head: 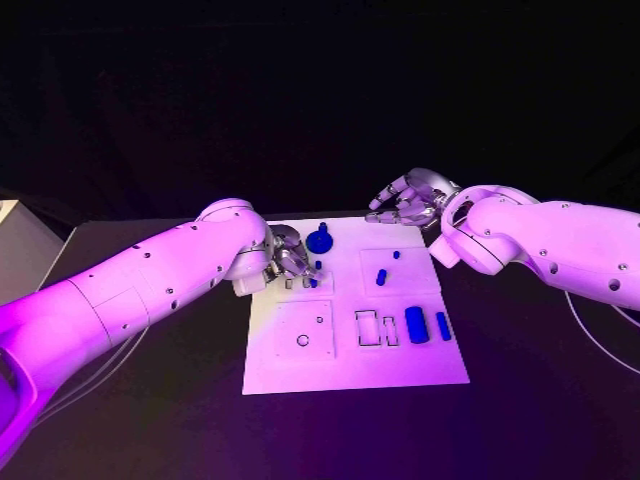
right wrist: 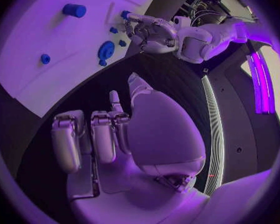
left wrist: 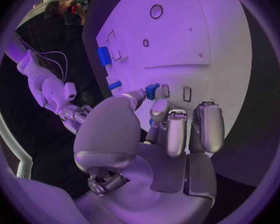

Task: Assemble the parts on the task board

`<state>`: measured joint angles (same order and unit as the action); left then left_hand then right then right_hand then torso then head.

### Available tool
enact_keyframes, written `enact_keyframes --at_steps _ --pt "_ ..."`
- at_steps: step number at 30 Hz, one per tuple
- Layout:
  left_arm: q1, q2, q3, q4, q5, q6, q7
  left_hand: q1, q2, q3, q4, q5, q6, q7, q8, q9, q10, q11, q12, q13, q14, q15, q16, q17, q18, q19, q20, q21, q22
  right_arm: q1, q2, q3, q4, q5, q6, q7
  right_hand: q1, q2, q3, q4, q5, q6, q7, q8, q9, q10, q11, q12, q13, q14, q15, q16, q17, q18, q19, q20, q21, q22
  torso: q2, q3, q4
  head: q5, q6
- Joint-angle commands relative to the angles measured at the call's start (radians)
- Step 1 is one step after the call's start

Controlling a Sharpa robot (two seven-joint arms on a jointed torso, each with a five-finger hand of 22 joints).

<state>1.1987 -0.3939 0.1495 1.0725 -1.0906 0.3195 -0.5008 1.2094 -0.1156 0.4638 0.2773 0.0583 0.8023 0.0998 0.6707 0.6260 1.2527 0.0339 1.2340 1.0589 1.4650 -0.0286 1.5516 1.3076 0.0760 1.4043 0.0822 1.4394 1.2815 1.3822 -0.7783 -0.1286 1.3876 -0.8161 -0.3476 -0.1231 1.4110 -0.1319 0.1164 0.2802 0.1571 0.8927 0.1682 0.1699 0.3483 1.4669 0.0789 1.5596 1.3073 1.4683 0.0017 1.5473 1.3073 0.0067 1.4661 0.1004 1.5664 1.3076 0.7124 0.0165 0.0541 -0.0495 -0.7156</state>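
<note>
Two hands: one at the task board [head: 352, 340], one off it.
Left hand [head: 289, 259]: pinches a small blue part [left wrist: 152, 90] at the board's upper left.
Right hand [head: 414, 197]: fingers loosely spread, empty, past the board's top right corner.

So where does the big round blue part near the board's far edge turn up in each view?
Head view: the round blue part sits at the task board's far edge, just right of the left hand.
Left wrist view: I cannot pick it out.
Right wrist view: at the board's edge, below the left hand.
Shared landmark: the left hand.
</note>
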Motion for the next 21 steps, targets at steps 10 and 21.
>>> enact_keyframes --at_steps 10,21 --pt "0.0 0.004 0.0 -0.003 0.03 0.012 0.003 0.08 -0.01 0.222 -0.086 -0.002 -0.025 -0.007 0.019 0.055 0.002 -0.017 -0.017 -0.005 0.095 -0.013 0.002 0.238 -0.014 -0.002 -0.014 0.004 0.001 -0.001 0.003 0.0 -0.002 -0.009 0.018 0.003 -0.005 -0.002 0.001 0.006 0.005 -0.007 0.0 0.006 0.002 0.087 0.006 -0.002 0.249 0.087 0.003 -0.006 0.201 -0.007 0.105 0.002 0.004 0.263 -0.001 -0.0013 0.0017 0.001 -0.004" --pt "-0.001 -0.005 0.0 0.008 0.096 -0.031 0.005 0.045 -0.025 0.387 -0.189 0.002 -0.038 -0.004 0.062 0.129 0.019 -0.015 -0.018 0.0 0.099 -0.011 0.008 0.246 -0.014 -0.003 -0.011 0.004 0.004 -0.003 0.003 0.0 -0.005 -0.01 0.02 0.002 -0.005 -0.002 0.001 0.006 0.005 -0.007 0.0 0.006 0.002 0.087 0.006 -0.002 0.249 0.087 0.003 -0.006 0.201 -0.007 0.105 0.002 0.004 0.263 -0.001 -0.0012 0.0022 -0.001 -0.003"
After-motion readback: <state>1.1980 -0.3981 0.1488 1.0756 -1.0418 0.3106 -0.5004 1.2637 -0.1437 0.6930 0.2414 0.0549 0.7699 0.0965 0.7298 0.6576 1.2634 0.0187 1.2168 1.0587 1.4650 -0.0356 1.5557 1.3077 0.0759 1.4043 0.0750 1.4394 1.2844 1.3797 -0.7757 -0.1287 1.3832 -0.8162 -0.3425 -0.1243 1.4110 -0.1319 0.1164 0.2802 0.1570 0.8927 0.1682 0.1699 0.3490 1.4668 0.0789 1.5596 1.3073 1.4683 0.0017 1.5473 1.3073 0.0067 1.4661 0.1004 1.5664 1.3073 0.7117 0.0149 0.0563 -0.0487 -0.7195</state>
